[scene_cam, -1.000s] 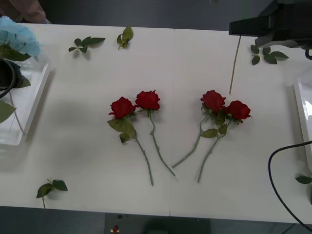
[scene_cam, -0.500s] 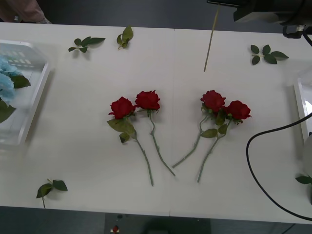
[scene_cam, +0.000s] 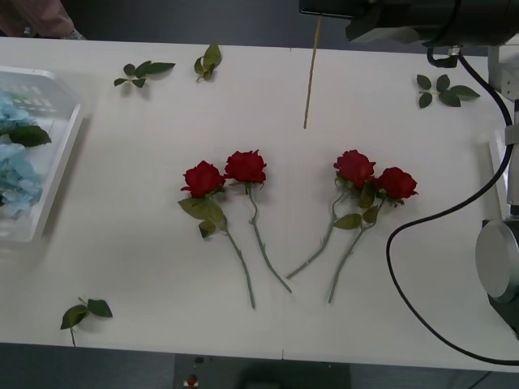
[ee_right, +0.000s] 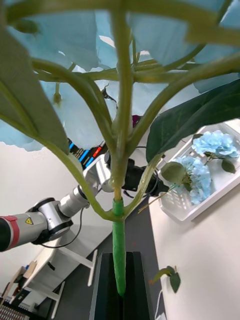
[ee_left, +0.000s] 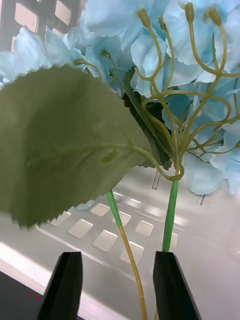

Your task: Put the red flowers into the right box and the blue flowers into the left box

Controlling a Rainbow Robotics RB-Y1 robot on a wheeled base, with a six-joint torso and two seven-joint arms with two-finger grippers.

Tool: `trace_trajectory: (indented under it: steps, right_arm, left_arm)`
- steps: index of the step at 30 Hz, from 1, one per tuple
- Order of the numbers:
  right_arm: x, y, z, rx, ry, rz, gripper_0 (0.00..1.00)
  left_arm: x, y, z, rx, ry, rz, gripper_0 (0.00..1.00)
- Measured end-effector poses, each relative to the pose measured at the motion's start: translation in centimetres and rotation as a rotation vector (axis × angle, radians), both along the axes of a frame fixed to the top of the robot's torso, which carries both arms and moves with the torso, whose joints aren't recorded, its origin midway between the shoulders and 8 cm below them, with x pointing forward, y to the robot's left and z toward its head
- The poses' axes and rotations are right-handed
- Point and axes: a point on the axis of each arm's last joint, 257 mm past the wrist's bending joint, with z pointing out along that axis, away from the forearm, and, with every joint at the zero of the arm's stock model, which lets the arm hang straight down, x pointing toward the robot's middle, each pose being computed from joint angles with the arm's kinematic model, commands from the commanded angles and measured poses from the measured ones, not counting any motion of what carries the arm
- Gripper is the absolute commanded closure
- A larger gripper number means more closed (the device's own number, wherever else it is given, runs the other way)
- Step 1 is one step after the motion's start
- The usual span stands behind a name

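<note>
Since the earlier frames the right arm has swept leftwards along the desk's far edge. The thin stem hanging from it has gone from about 2 o'clock to roughly 12 o'clock. The left arm that covered the left box has drawn out of the front view, leaving the tray open to sight.

The right tool is clenched on the green stem of the carried blue flower, its black fingers pressed together around it. In the front view that stem dangles above the desk, clear of everything below it.

The left tool is released, its black fingers spread wide. Two thin stems pass between the fingers. It hangs over the gridded bottom of the left box, just above the blue flowers lying there.

The left box sits at 9 o'clock on the desk, with the pale blue clusters and a green leaf inside. The rim of the right box shows at 3 o'clock.

The red flowers lie on the desk around its middle in two pairs:
- One pair is toward 9 o'clock of centre.
- The other pair is toward 3 o'clock.
- All the blooms point to 12 o'clock, with the stems trailing toward 6.

Loose leaf sprigs lie at 11, 12, 2 and 7 o'clock. A black cable loops over the desk near 4 o'clock.
</note>
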Motion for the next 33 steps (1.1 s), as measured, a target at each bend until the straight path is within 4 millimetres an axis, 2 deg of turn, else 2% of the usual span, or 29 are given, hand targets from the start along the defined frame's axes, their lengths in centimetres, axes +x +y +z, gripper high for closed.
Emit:
trace_trajectory:
  steps: [5, 9, 12, 16, 19, 23, 29, 33]
  right_arm:
    - [-0.1, 1.2, -0.2, 0.008, -0.052, 0.012, 1.00]
    - [0.1, 1.9, 0.0, 0.018, -0.155, 0.007, 1.00]
    - [0.2, 2.6, 0.0, 0.022, -0.151, 0.004, 1.00]
    - [-0.1, 4.0, -0.3, 0.021, -0.140, 0.019, 1.00]
    - [-0.1, 5.2, -0.8, 0.010, -0.132, 0.023, 1.00]
    - [-0.4, 6.0, -1.4, -0.006, -0.127, 0.035, 1.00]
    - [-0.1, 5.6, -1.0, 0.005, -0.129, 0.025, 1.00]
    - [-0.1, 5.5, -0.9, 0.009, -0.130, 0.022, 1.00]
  left_arm:
    - [1.4, -0.2, 0.8, 0.004, -0.056, -0.024, 0.14]
    - [2.2, -1.0, 1.3, -0.022, -0.093, -0.042, 0.00]
    - [2.8, -3.6, 2.3, -0.165, -0.130, -0.049, 0.00]
    - [3.8, -6.2, 6.3, -0.280, -0.219, -0.084, 0.00]
    - [4.5, -9.4, 9.0, -0.374, -0.278, -0.146, 0.00]
    - [4.8, -14.6, 11.7, -0.488, -0.321, -0.251, 0.00]
    - [3.2, -23.4, 15.7, -0.658, -0.350, -0.444, 0.00]
    - [2.1, -28.5, 19.8, -0.774, -0.437, -0.561, 0.00]
